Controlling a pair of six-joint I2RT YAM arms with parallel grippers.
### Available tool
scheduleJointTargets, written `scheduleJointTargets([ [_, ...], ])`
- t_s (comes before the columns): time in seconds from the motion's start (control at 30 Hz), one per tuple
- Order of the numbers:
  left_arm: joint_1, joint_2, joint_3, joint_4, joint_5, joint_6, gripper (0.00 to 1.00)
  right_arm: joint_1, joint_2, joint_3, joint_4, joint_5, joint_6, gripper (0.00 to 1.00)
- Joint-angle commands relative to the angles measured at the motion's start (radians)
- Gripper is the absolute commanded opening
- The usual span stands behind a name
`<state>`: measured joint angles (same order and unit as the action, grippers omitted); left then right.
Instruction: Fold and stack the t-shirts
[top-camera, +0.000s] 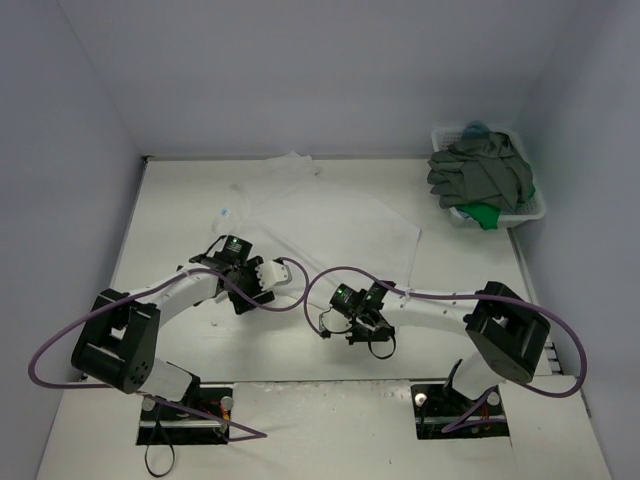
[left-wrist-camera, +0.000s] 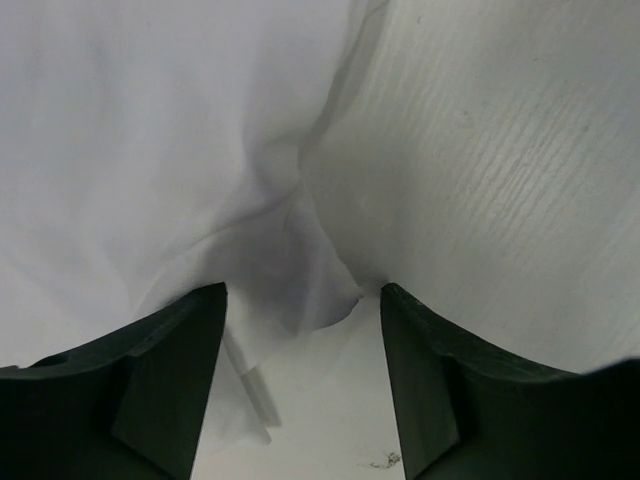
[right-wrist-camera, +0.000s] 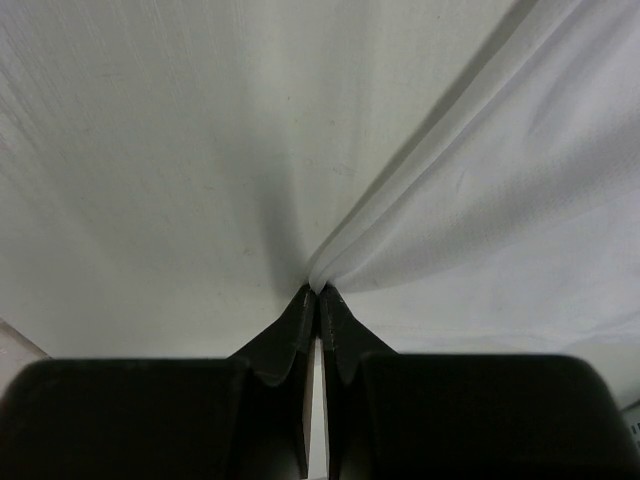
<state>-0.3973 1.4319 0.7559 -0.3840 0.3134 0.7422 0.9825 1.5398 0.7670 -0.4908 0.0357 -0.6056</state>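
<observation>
Folding had barely begun; right gripper (right-wrist-camera: 318, 292) pinched the white t-shirt (top-camera: 330, 225); left gripper (left-wrist-camera: 302, 292) gaped wide. Other t-shirts (top-camera: 480, 170) filled the basket (top-camera: 447, 133).

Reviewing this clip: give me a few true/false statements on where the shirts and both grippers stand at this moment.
1. The white t-shirt lies spread on the table. True.
2. The right gripper hangs open over bare table. False: its fingers are pinched shut on the white t-shirt's cloth.
3. The left gripper is open, with an edge of the white cloth between its fingers. True.
4. The basket is empty. False: a dark grey shirt is heaped in it, with a green shirt showing at its near side.
</observation>
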Motion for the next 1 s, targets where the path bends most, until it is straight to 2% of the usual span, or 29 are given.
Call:
scheduleJointTargets([
  [0.0, -0.003, 0.012, 0.029, 0.011, 0.016, -0.015, 0.57, -0.005, -0.003, 0.005, 0.008, -0.056, 0.004, 0.00],
  [0.17, -0.003, 0.033, 0.048, -0.007, 0.026, -0.021, 0.48, -0.007, -0.013, 0.005, 0.008, -0.054, 0.004, 0.00],
  [0.27, -0.003, 0.033, 0.051, 0.003, 0.021, -0.032, 0.37, -0.008, -0.020, 0.005, 0.009, -0.051, 0.006, 0.00],
  [0.3, -0.003, 0.032, 0.054, 0.004, 0.021, -0.033, 0.33, -0.011, -0.023, 0.006, 0.009, -0.049, 0.007, 0.00],
  [0.33, -0.003, 0.032, 0.056, 0.002, 0.020, -0.036, 0.21, -0.016, -0.030, 0.005, 0.011, -0.048, 0.007, 0.00],
  [0.4, -0.003, 0.022, 0.060, -0.003, 0.010, -0.043, 0.11, -0.027, -0.043, 0.006, 0.011, -0.046, 0.009, 0.00],
  [0.43, -0.003, 0.016, 0.065, -0.003, 0.004, -0.041, 0.02, -0.033, -0.058, 0.006, 0.012, -0.045, 0.010, 0.00],
  [0.73, 0.020, -0.090, 0.126, -0.042, -0.083, -0.037, 0.00, -0.166, -0.208, 0.083, 0.014, -0.010, 0.023, 0.00],
  [0.97, 0.098, -0.182, 0.237, -0.128, -0.054, -0.053, 0.00, -0.242, -0.280, 0.155, 0.018, -0.065, 0.058, 0.00],
])
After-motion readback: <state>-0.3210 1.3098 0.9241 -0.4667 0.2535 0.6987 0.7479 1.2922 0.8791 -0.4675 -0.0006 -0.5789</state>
